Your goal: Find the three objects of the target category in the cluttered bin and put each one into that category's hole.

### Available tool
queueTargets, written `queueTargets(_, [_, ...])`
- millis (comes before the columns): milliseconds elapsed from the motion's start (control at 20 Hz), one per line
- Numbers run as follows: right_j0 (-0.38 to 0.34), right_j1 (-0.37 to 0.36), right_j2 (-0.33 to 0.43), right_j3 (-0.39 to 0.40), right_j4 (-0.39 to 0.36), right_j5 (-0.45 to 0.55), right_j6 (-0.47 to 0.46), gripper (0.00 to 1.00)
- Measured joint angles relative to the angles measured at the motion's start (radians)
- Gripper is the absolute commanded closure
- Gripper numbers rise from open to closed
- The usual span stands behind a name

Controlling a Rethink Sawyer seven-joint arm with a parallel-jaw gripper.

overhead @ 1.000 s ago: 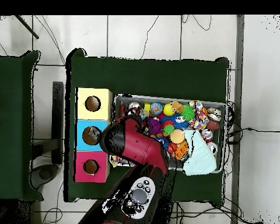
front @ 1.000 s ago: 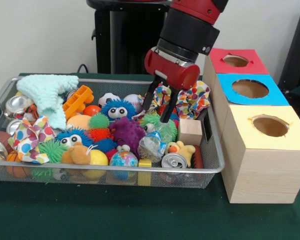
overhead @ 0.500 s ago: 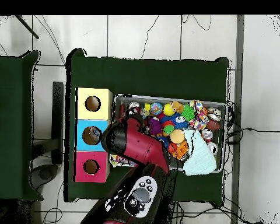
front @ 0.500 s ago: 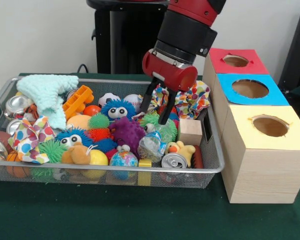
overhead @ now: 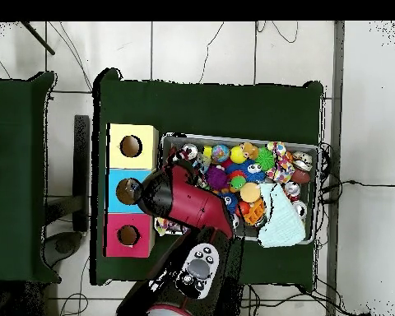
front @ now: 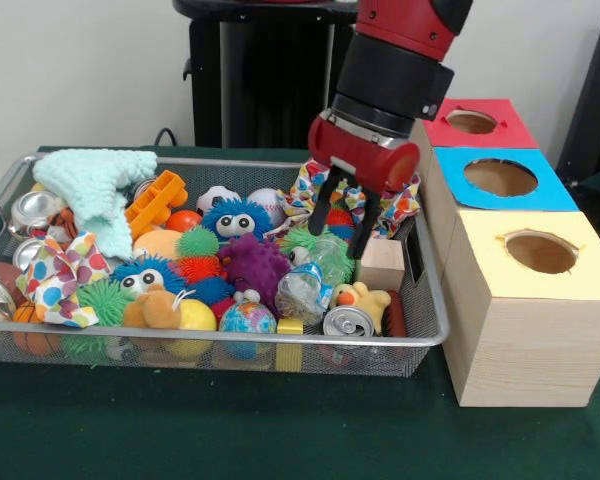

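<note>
My gripper (front: 341,224) hangs open inside the wire bin (front: 180,342), toward its right end, holding nothing. One black finger (front: 319,208) is over a green spiky ball (front: 302,240); the other reaches down beside the wooden block (front: 381,263). Behind the gripper lies a polka-dot cloth (front: 396,199). Just below it are a crumpled clear bottle (front: 308,286) and a purple spiky ball (front: 252,264). Right of the bin stand three boxes with round holes: red (front: 472,122), blue (front: 500,177) and yellow (front: 541,252). In the overhead view the red arm (overhead: 180,202) hides the gripper.
The bin also holds a blue fuzzy toy with eyes (front: 235,220), a mint knit cloth (front: 100,190), an orange plastic toy (front: 155,203), a crushed can (front: 347,322), a yellow duck (front: 365,300) and several balls. The boxes (overhead: 131,189) stand close against the bin's end.
The gripper has shifted right in the front view, toward the boxes and the wooden block, and slightly lower. It stays open. The bin's contents have not moved.
</note>
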Motion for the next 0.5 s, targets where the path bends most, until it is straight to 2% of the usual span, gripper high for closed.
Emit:
queueTargets(250, [-0.063, -0.009, 0.078, 0.001, -0.101, 0.000, 0.000, 0.00])
queueTargets(500, [-0.108, -0.010, 0.117, 0.003, -0.201, 0.000, 0.000, 0.00])
